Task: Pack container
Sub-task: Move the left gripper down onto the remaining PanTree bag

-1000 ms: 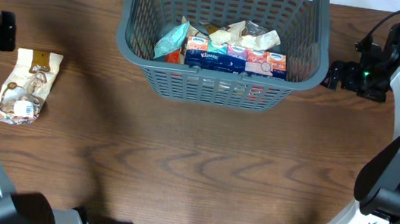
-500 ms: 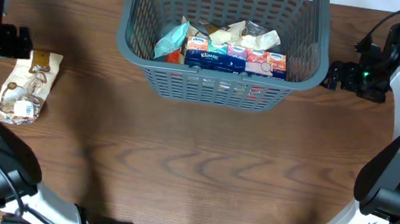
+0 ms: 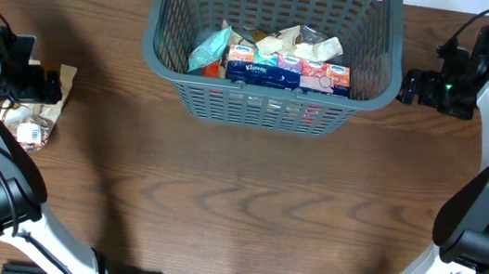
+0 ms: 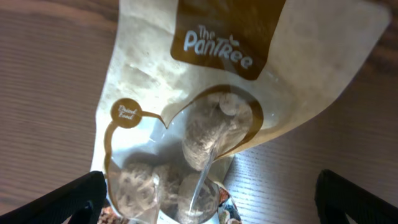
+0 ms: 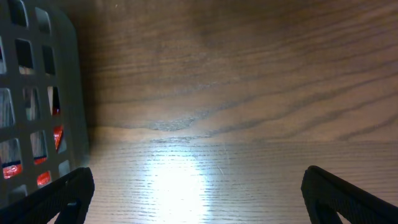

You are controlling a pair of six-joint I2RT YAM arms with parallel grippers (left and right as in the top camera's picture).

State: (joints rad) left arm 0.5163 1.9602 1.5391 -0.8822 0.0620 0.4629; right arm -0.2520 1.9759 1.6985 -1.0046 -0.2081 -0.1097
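Observation:
The container [image 3: 157, 47] is a large dark grey lattice basket at the table's back centre, holding several packets and a row of tissue packs [image 3: 285, 70]. A cream and brown snack pouch [image 3: 55, 95] lies flat on the table at the far left; in the left wrist view [image 4: 205, 99] it fills the frame. My left gripper [image 3: 40, 87] is open and hangs right over this pouch, one finger on each side of its lower part [image 4: 208, 199]. My right gripper [image 3: 410, 85] is open and empty just right of the container, whose wall [image 5: 37, 93] shows in the right wrist view.
Bare wooden table lies between the pouch and the container and across the front. The table's back edge runs behind the container. A bright glare spot [image 5: 180, 180] sits on the wood under the right gripper.
My left gripper has come in from the far left edge and moved down over the snack pouch, now covering its top part. The right arm has barely moved.

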